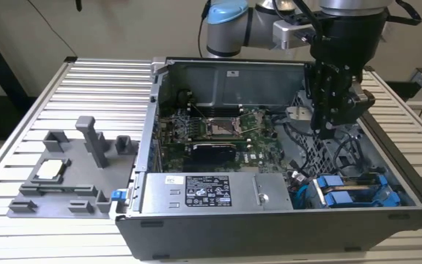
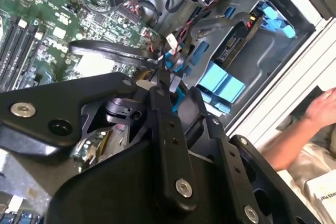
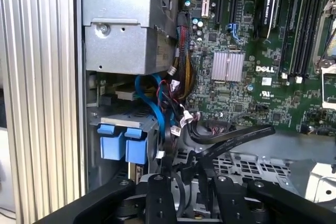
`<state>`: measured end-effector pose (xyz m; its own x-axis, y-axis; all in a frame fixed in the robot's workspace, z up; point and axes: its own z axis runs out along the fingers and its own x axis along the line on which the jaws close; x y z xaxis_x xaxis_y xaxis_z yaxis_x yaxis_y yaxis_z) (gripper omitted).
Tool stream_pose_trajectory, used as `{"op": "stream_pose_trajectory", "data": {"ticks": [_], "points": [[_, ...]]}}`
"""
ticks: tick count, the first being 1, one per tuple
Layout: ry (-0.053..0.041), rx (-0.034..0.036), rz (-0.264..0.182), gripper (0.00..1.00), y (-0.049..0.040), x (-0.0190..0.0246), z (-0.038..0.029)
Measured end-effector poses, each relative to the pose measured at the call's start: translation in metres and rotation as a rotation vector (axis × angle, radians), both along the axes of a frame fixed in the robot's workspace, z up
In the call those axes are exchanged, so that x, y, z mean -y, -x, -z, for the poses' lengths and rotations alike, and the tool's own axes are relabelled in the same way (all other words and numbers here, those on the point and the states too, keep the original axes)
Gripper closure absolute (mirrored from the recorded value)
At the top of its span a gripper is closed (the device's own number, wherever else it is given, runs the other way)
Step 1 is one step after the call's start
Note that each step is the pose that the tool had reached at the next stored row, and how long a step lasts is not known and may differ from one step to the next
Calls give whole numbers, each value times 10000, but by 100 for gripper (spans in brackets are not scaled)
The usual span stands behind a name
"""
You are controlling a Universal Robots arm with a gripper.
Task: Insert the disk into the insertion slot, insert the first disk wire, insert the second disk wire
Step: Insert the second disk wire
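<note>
Blue-handled disk carriers [image 1: 346, 193] sit side by side in the insertion slot bays of the grey drive cage [image 1: 405, 192], at the case's front corner on the exterior view's right. Their handles also appear in the first wrist view [image 3: 123, 142] and the second wrist view [image 2: 220, 81]. My gripper [image 1: 327, 129] hangs above the cage, farther into the case than the carriers. Its fingers are partly open near a blue disk wire [image 3: 155, 111] that loops down past the power supply. The disk's silver body is hidden inside the cage.
The grey power-supply box [image 1: 196, 192] fills the case's front, with the green motherboard [image 1: 211, 129] behind it. Loose black cables [image 3: 231, 137] lie near the gripper. A grey fixture [image 1: 72, 170] stands on the slatted table. A person's hand [image 2: 320, 108] rests outside the case.
</note>
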<state>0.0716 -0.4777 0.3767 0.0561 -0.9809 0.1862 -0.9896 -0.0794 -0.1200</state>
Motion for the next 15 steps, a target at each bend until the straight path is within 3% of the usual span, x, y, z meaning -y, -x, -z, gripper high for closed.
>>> {"op": "stream_pose_trajectory", "data": {"ticks": [4,5,10,11,12,15], "points": [[24,-18,-4,67,-2,0,2],[31,-41,-6,75,-4,-1,3],[170,-236,-27,77,-14,0,3],[195,-270,-30,84,-16,0,3],[225,-304,-33,84,-19,0,3],[257,-356,-40,84,-24,2,1]]}}
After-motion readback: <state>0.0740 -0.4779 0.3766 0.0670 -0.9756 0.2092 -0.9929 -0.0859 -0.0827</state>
